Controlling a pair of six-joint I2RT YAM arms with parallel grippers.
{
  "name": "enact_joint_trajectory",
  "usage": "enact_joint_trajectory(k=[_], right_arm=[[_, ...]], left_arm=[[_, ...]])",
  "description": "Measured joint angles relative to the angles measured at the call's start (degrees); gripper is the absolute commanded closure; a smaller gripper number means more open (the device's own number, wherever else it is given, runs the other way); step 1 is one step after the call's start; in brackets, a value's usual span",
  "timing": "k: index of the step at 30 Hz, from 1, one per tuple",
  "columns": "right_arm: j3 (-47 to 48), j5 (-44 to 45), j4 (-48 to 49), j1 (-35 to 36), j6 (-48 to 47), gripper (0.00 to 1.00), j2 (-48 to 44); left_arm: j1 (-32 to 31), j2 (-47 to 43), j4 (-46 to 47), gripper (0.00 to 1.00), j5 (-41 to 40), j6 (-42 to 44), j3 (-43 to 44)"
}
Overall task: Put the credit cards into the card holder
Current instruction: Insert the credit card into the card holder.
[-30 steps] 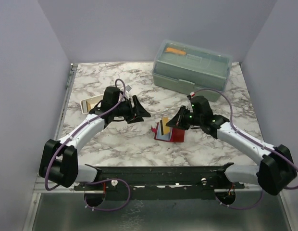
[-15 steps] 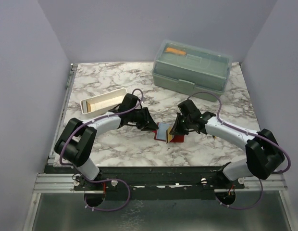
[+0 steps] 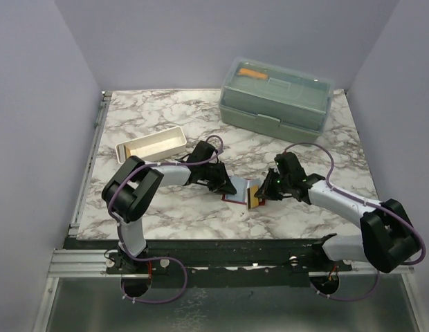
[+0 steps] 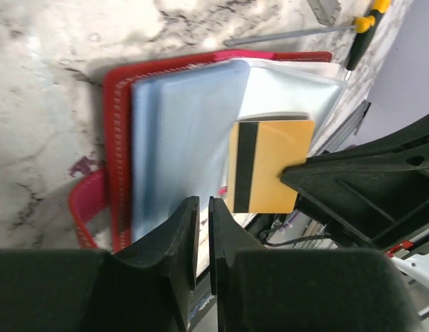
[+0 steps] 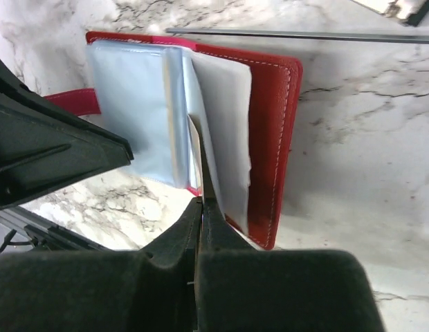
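Card holder (image 3: 236, 196) lies open on the table (image 3: 180, 111) btwn your two arms, red cover down, clear sleeves (image 4: 180, 131) up.

L tool (image 4: 203, 202): jaws nearly together, just a slit, tips at the sleeves' edge. Can't tell whether a leaf is nipped. A sec ago that tool stood wide open, back near the white tray (image 3: 151, 144). It has since swung in low and narrowed.

R tool (image 5: 200, 202): clenched on the credit card (image 4: 270, 166), yellow w/ a black stripe. The card is held on edge at the sleeves, most of it showing. That arm has dropped too, and the holder looks flatter than it did.

Meaning, imo: L side is now placed to steady or part the sleeves, so you can slide the card into a pocket. Card isn't in yet. Green lidded box (image 3: 277, 95) sits well apart at the back.
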Motion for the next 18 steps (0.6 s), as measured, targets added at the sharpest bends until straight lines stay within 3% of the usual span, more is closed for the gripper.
enact_joint_trajectory(k=[18], right_arm=[[-9.01,-11.21,13.53,-6.03,-1.73,1.00,-4.94]], left_arm=[[0.07,1.68,-0.33,0.92,-2.56,0.74,0.04]])
